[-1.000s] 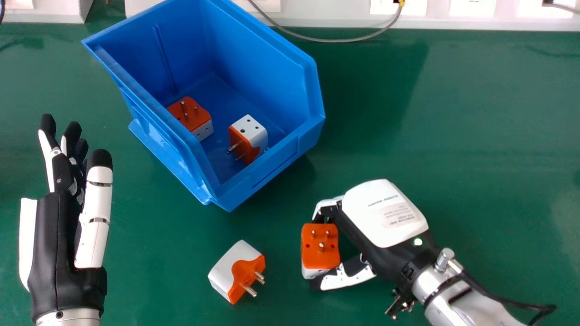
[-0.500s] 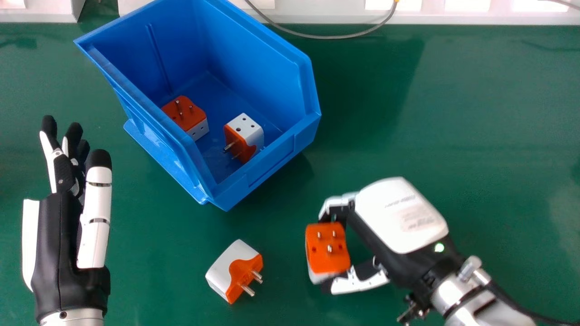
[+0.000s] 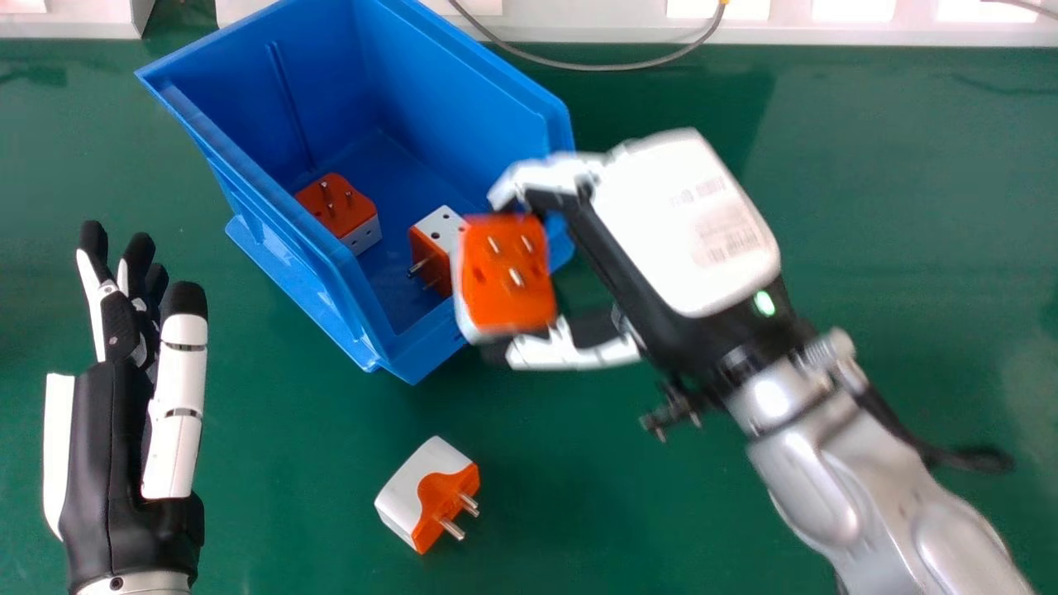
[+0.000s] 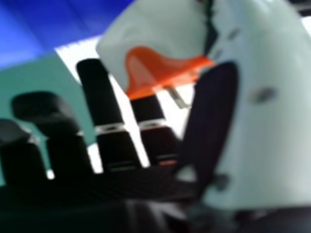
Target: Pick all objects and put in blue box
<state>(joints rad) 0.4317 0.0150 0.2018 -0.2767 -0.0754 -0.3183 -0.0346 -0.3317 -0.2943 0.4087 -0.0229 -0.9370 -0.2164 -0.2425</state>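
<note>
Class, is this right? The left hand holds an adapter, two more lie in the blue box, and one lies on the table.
Wrong hand: the head view shows the right hand holding the adapter. Two more adapters lie in the blue box, and one lies on the table.

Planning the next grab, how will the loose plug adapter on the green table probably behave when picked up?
The plug adapter looks like hard plastic, so it should stay stiff. Its flat, blocky sides suggest it won't roll far. The protruding metal pins could snag on something.
</note>
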